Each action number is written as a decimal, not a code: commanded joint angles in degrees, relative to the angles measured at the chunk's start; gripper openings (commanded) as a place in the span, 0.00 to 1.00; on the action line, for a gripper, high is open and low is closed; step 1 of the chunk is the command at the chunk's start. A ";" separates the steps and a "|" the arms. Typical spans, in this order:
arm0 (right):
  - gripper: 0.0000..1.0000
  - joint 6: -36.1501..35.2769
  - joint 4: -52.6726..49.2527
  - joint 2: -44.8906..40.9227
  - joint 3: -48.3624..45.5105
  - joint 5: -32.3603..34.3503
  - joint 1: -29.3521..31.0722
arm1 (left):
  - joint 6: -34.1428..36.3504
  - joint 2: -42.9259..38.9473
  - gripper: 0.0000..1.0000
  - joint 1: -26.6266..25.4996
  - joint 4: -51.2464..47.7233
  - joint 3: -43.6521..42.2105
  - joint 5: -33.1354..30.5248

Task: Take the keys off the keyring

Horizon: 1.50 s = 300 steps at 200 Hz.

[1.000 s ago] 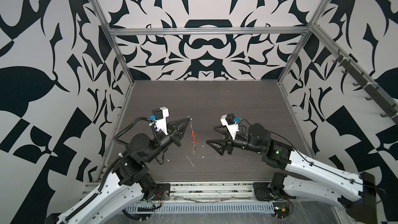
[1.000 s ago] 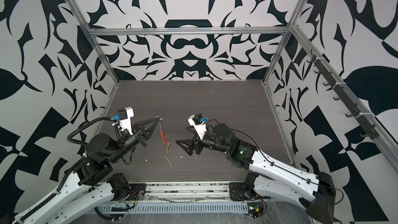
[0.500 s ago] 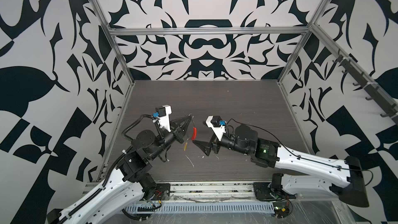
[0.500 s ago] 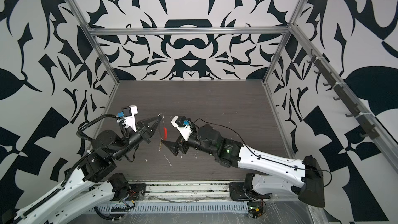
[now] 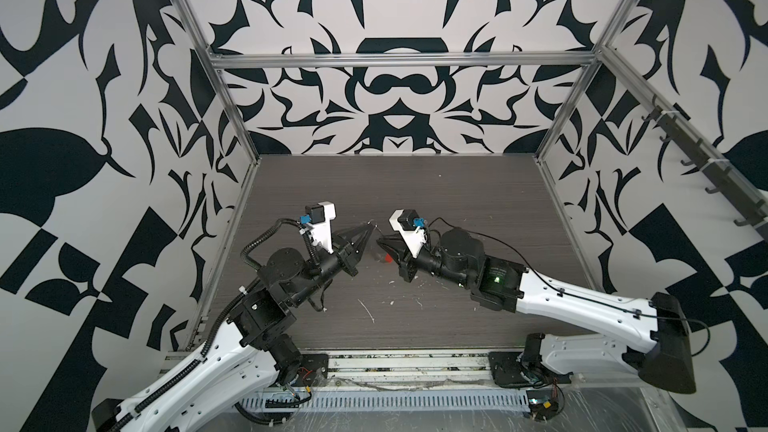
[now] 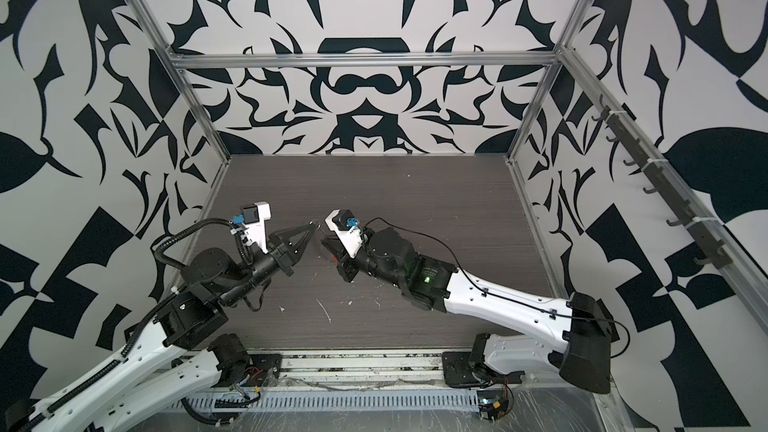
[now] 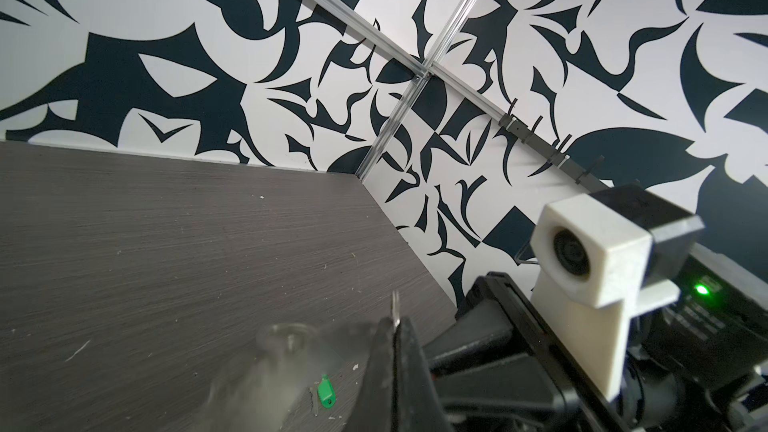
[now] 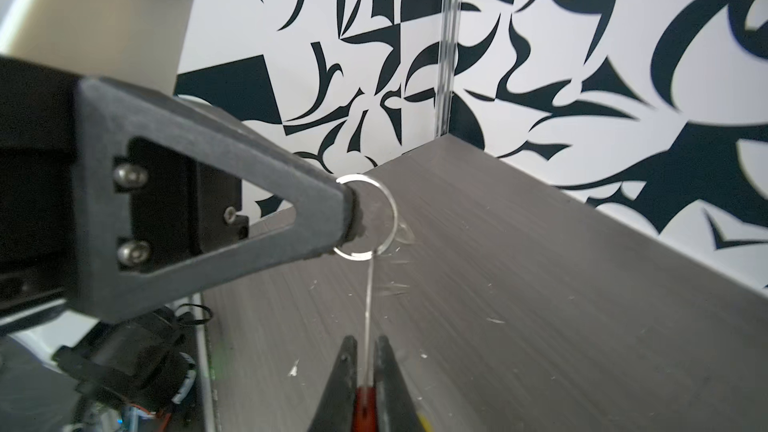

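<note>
Left gripper (image 8: 353, 218): you see it clamped on the split ring (image 8: 393, 211).
Right gripper (image 8: 365, 342): clamped on the red key.

The left gripper (image 8: 350, 218) and right gripper (image 8: 365, 342) are black triangles. The arms (image 5: 582, 309) are white, with black joints (image 5: 286, 261) and cables (image 5: 259, 236).
</note>
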 commanded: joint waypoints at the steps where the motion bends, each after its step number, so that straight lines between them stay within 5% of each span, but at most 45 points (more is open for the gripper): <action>1: 0.00 1.44 -0.59 -1.48 2.24 -1.27 -1.73 | 0.60 -0.32 0.40 -0.01 1.09 3.28 1.58; 30: 0.00 4.24 -4.25 -3.20 2.49 -6.77 -6.98 | 3.25 -1.96 0.62 -0.01 -2.26 3.60 1.08; 58: 0.00 8.37 -10.32 -3.71 4.90 -21.22 -15.93 | 7.06 -3.93 0.73 -0.01 -4.96 2.06 1.91; 106: 0.00 9.64 -15.01 -4.10 8.30 -44.76 -24.58 | 10.06 -4.35 0.74 0.02 -3.91 -1.35 11.98; 157: 0.00 10.32 -11.77 -5.69 8.56 -55.58 -25.92 | 9.59 -3.94 0.74 -0.01 -4.62 -1.37 12.40; 243: 0.00 12.10 -8.55 -4.22 8.56 -59.80 -25.92 | 7.53 1.64 0.49 0.01 -1.65 0.37 19.49; 300: 0.00 13.57 -7.76 -3.73 7.57 -56.23 -25.91 | 2.63 3.35 0.09 -0.01 1.59 0.50 17.90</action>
